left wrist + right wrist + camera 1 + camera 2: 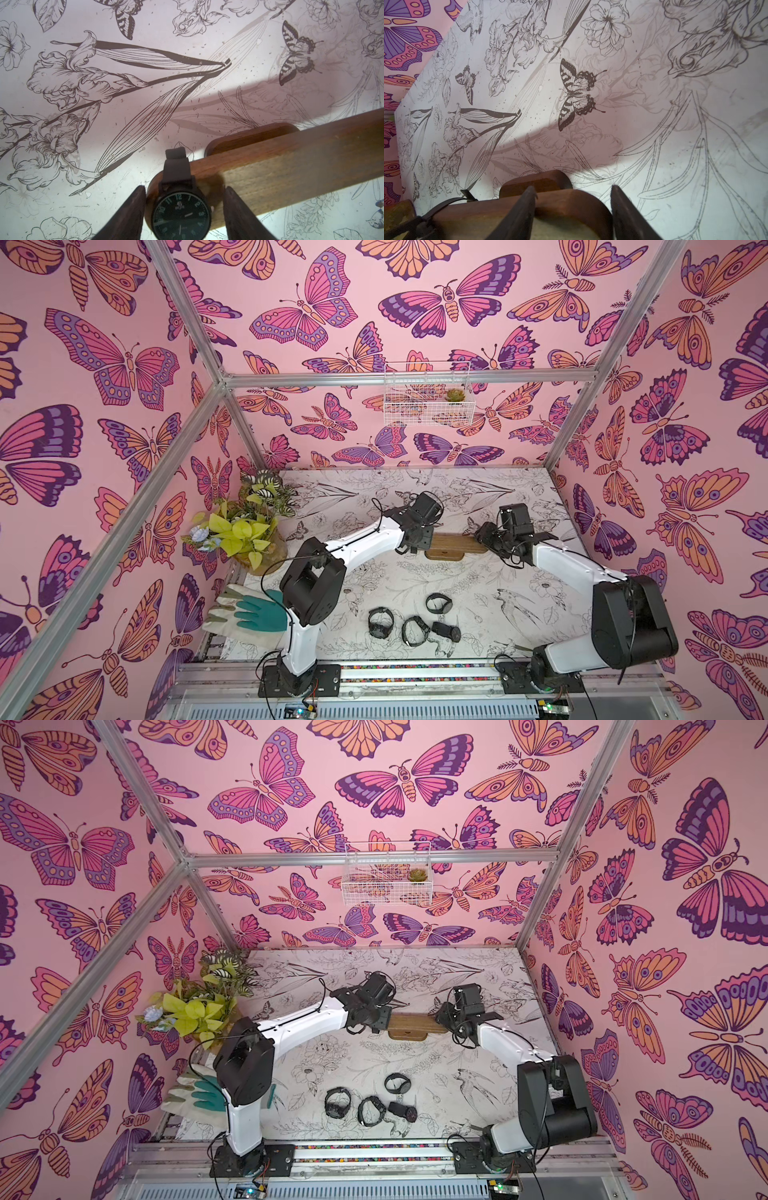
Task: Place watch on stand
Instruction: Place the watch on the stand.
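Nearest the front of the tabletop (478, 585), four more watches (446, 632) lay loose in a bunch. A green and white glove (253, 614) lay beside the left arm's base. A bit farther back was the stand (453, 545), with one arm at each end. The left tool (184, 187) was at the left end. Its two fingers were spread, with a small gap on each side of the watch (180, 214). The watch sat face up on the rounded tip of the bar, and its strap hung over the edge of the wood. I could not see if the strap went all the way round. I think the putting-on step was almost done, since the watch was on and the tool was not gripping it. Next, I think the left arm needed to back off without bumping the watch. It sat right at the tip and might slip off, so it might need a push farther along. The right tool (572, 187) was at the other end, fingers apart, with the end of the bar between them. I could not tell if it pinched the wood or only sat around it. Both top views hid the watch under the left arm. The left wrist view showed its face, and the right wrist view showed just a bit of strap. Only the top views showed the loose watches. Farthest back stood a leafy plant (241, 526), and a white wire basket (428, 400) hung on the butterfly wall.
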{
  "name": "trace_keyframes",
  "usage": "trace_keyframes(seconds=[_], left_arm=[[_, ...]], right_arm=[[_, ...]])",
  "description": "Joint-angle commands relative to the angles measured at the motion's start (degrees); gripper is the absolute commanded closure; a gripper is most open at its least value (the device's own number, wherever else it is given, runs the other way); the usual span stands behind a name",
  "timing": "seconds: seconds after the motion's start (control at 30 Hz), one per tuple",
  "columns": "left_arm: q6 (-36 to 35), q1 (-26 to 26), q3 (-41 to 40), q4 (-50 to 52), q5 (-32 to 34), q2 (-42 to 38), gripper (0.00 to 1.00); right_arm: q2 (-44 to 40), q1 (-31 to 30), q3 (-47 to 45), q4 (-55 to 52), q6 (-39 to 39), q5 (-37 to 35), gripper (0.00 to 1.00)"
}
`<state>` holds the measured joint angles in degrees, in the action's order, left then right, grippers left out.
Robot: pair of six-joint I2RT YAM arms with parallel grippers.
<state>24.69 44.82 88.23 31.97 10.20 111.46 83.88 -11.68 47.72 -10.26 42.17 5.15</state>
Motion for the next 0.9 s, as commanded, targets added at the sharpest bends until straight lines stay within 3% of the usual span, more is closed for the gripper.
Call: trace_keyframes(seconds=[0.0, 0.27, 0.43, 0.6, 0.87], left_arm=[[1.0, 0.5, -1.3, 1.3, -0.4, -2.2, 0.42], [1.6, 0.5, -2.1, 1.3, -0.2, -2.9, 0.45], [2.1, 0.5, -3.3, 1.3, 0.6, -4.3, 0.39], [2.2, 0.5, -3.1, 1.3, -0.9, -3.8, 0.45], [1.9, 0.5, -1.7, 1.3, -1.8, -2.0, 0.42]], right_arm=[[-1.1, -0.6, -0.4, -1.9, 0.4, -0.6, 0.41], [-1.1, -0.6, -0.5, -2.3, 0.2, -1.2, 0.41], [-1.0, -0.6, -0.4, -2.3, 0.1, -1.2, 0.4], [-0.8, -0.6, -0.4, -2.3, 0.1, -1.1, 0.4], [-1.0, -0.6, -0.6, -2.2, 0.1, -1.0, 0.4]])
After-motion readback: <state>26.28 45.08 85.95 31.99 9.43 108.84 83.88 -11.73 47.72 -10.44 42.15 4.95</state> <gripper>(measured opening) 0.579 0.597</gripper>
